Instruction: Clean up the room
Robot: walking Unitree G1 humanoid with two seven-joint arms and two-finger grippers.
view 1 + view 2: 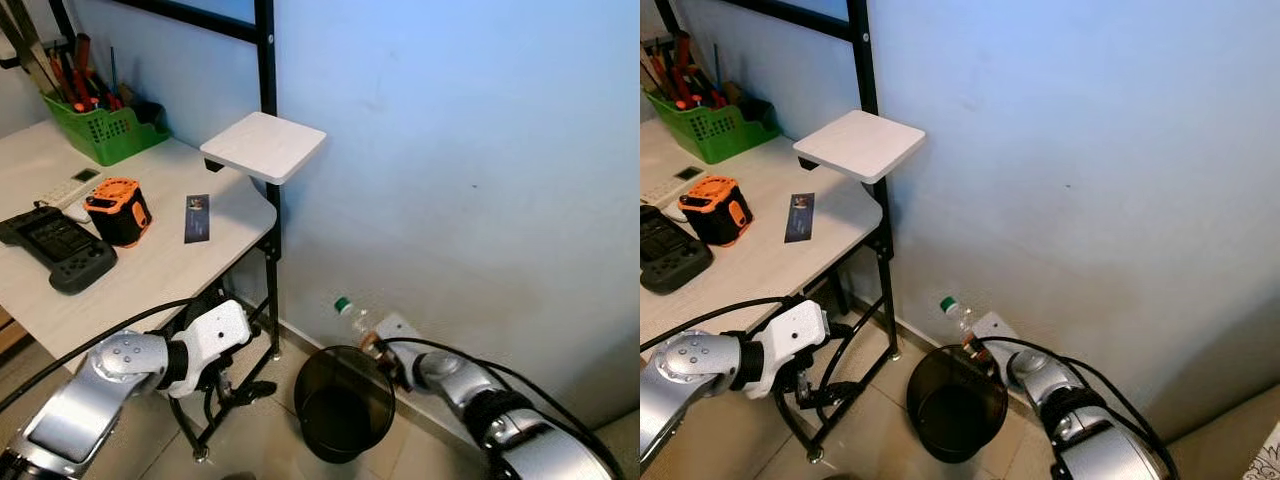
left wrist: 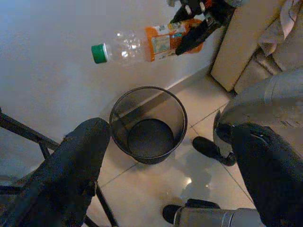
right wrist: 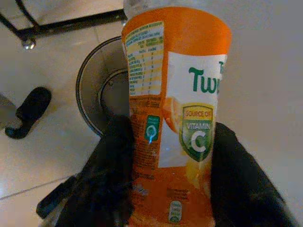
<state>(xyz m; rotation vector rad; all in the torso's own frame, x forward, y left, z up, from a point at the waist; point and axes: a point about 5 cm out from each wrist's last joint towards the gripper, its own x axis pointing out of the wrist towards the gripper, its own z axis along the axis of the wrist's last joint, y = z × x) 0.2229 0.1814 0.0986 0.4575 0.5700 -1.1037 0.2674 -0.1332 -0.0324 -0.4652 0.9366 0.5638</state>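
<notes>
Partly hidden, right gripper (image 2: pixel 196 28) clasping bottle (image 2: pixel 142 45)

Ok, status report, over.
Right gripper shut on clear orange-labelled plastic bottle, above black mesh waste bin. Left gripper open, idle. Nothing in the way.

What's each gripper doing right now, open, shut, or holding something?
Left gripper: open, holding nothing, beside the table frame.
Right gripper: shut on the plastic bottle, held over the black bin.

Green basket (image 1: pixel 100 128) of tools, orange tape measure (image 1: pixel 118 210), black device (image 1: pixel 58 246) on white desk (image 1: pixel 160 270).
</notes>
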